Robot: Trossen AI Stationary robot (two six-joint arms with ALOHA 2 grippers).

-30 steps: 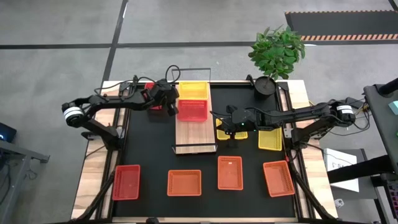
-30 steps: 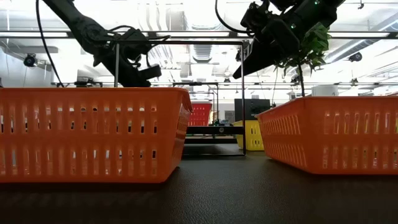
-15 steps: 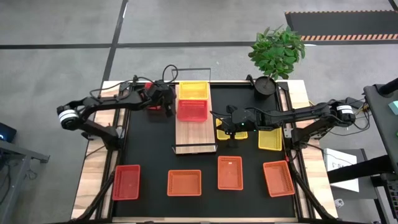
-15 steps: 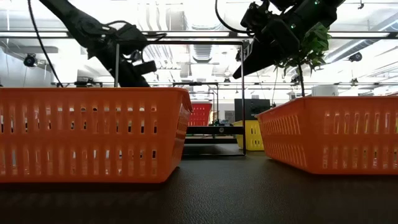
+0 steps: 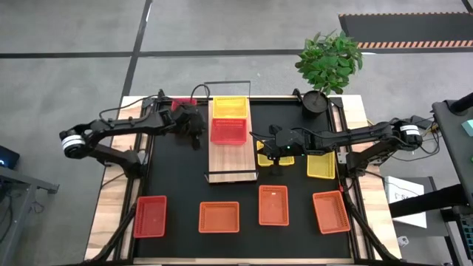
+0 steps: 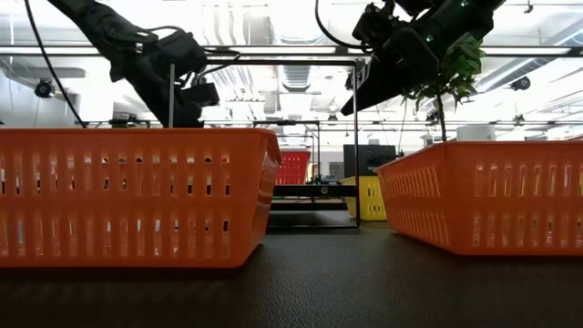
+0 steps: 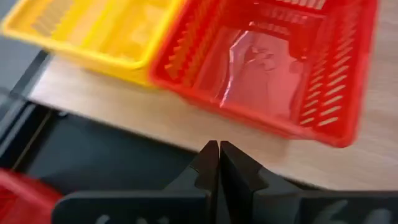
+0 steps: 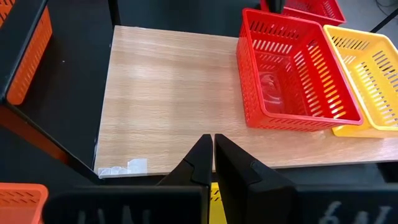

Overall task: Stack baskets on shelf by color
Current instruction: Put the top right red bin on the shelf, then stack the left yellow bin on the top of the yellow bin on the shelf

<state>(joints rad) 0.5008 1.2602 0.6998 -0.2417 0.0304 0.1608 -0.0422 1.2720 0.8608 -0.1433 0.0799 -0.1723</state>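
left gripper (image 5: 196, 127) closed, empty, upper left beside red basket (image 5: 228, 131) on shelf (image 5: 231, 159); right gripper (image 5: 260, 139) closed, empty, center right over yellow basket (image 5: 284, 157).

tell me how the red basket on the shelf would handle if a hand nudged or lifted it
The red basket looks like thin slotted plastic and sits empty, so it is probably light and would slide on the smooth wooden shelf rather than tip, being shallow and wide. Its mesh walls may flex a little under a pinch at the rim. It sits right beside the yellow basket, so a push could shift both.
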